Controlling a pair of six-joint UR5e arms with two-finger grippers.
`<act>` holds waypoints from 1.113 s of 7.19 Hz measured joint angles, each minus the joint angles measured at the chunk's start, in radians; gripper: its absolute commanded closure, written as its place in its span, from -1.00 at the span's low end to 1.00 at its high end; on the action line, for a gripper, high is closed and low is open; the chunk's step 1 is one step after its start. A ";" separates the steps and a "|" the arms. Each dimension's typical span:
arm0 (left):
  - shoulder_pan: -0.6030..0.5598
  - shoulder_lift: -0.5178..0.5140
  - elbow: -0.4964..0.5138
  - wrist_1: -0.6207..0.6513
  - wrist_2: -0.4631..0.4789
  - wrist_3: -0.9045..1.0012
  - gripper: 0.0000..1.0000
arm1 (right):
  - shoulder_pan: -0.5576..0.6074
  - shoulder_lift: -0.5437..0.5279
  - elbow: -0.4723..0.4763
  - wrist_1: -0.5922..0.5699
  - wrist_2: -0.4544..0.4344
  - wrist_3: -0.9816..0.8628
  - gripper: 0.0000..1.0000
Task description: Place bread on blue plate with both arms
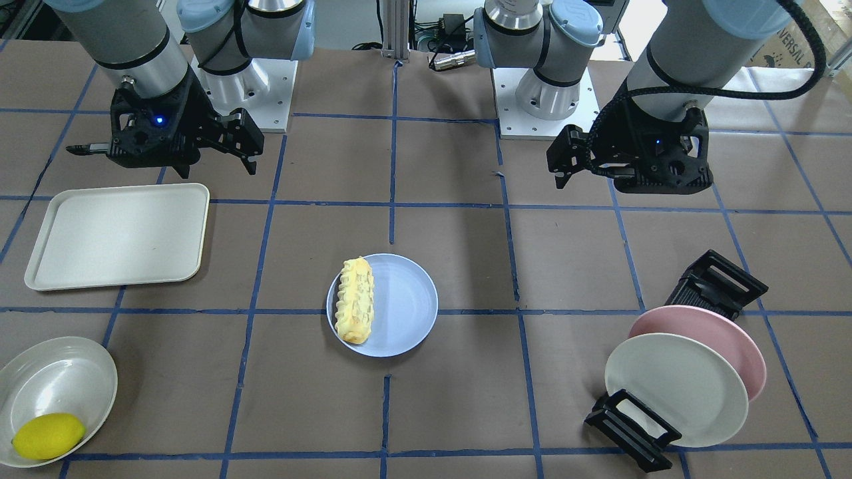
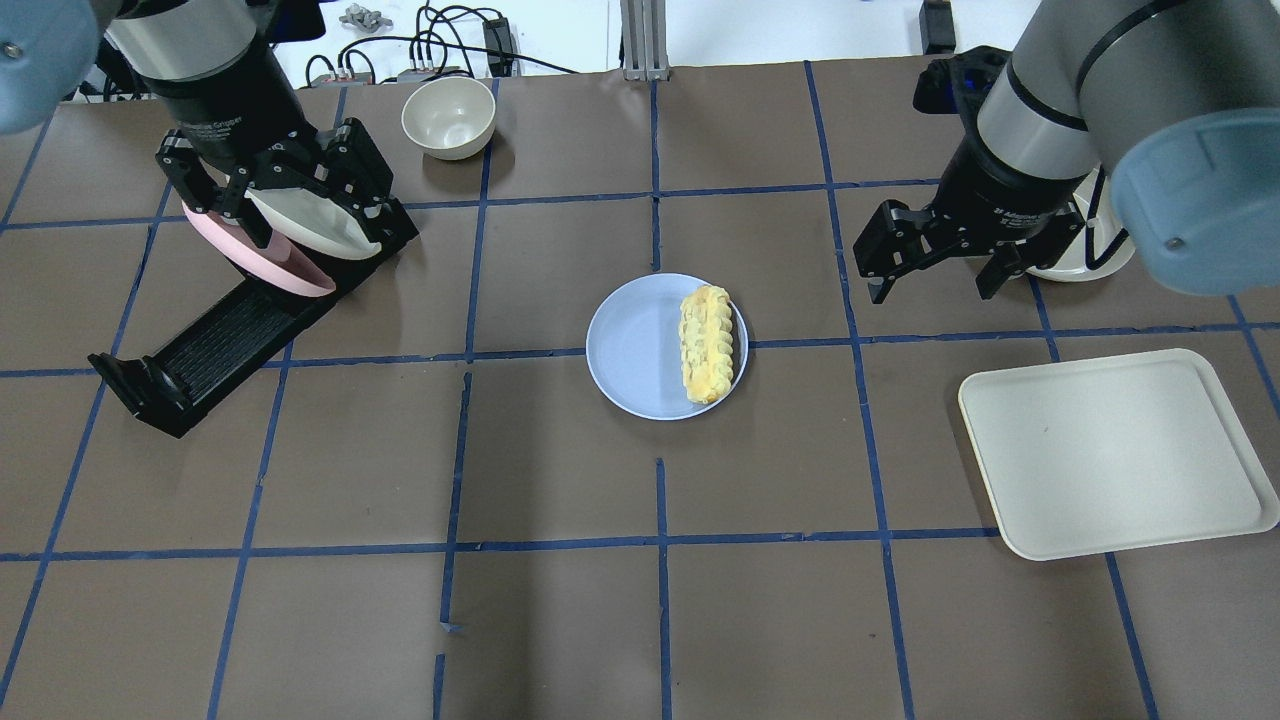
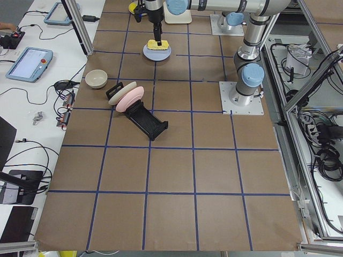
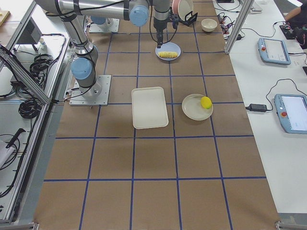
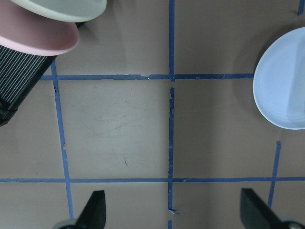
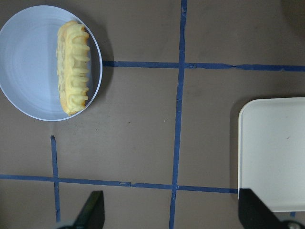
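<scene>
Golden, ridged bread (image 2: 708, 343) lies lengthwise on the blue plate (image 2: 635, 350), off-centre toward the plate's 3 o'clock in the overhead view, its long flank right along the rim. I judge the placing done: the loaf rests on the plate with nothing touching it, and all that seems left is for me to stand clear. My left gripper (image 5: 174, 210) hangs spread and empty at about 10 o'clock from the plate, well apart, over bare table between the blue plate and the black rack (image 2: 230, 330) with its pink plate (image 2: 250, 258) and white plate (image 2: 300, 225). My right gripper (image 6: 171, 210) is likewise spread and empty at about 2 o'clock, with the cream tray (image 2: 1115, 450) at 4 o'clock. The small white print on my right wrist band (image 2: 1020, 210) seems to read "Adaptive Gripper". A cardboard box (image 1: 795, 46) at the front-facing view's 1 o'clock corner shows "UNIVERSAL".
</scene>
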 measured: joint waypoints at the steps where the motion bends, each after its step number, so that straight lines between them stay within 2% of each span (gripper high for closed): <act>1: 0.000 0.001 -0.001 -0.002 0.000 -0.001 -1.00 | 0.000 0.001 0.000 -0.001 -0.002 -0.021 -1.00; 8: 0.000 0.001 -0.005 -0.002 0.000 -0.001 -1.00 | 0.000 0.002 0.000 0.002 -0.057 -0.042 -1.00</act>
